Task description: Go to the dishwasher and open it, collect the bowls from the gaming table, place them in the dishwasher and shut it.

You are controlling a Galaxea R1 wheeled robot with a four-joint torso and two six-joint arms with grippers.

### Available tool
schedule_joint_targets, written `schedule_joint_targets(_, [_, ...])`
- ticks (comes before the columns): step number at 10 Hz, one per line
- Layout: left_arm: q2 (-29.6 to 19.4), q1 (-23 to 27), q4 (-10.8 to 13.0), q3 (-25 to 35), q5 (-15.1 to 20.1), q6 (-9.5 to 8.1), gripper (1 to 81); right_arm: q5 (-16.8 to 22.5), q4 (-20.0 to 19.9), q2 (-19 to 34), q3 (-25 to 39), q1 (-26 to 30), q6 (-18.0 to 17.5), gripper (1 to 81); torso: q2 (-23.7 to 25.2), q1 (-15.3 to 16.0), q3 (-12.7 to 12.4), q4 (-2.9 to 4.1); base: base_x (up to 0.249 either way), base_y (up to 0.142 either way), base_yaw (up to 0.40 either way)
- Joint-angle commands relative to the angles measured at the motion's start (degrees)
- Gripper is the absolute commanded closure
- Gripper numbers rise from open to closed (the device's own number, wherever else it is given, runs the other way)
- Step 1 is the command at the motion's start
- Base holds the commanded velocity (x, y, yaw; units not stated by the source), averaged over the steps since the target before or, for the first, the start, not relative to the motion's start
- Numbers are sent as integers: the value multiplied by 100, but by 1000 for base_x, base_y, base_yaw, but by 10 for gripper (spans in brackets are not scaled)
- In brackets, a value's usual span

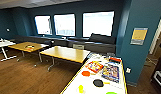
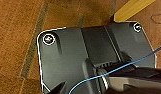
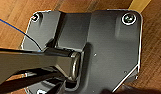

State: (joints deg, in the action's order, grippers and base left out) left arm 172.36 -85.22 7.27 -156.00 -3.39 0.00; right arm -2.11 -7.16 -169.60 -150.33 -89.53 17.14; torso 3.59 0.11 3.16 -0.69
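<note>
Right now the gaming table (image 1: 113,88), smooth white with a yellow rim, sits at your one o'clock; the lime-green bowl (image 1: 111,93) peeks in at its near edge, a small yellow bowl (image 1: 81,88) beside. Judged light, stiff, slick plastic: pinch each at the rim. Whether either pincer is open, you cannot tell.

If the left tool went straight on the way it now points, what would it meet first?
Probably the wooden floor: the left wrist view looks down on it past the robot's own plate. A yellow edge lies off to one side; depth is unclear.
</note>
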Motion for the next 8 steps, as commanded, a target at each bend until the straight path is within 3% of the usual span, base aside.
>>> schedule_joint_targets(1, [-35,265,-32,-1,295,9,10,343,48,46,5,220,26,10,-2,0,0,0,-67,0,0])
schedule_joint_targets(8, [-26,265,-32,-1,295,9,10,343,56,28,5,229,26,10,2,-11,-2,0,-68,0,0])
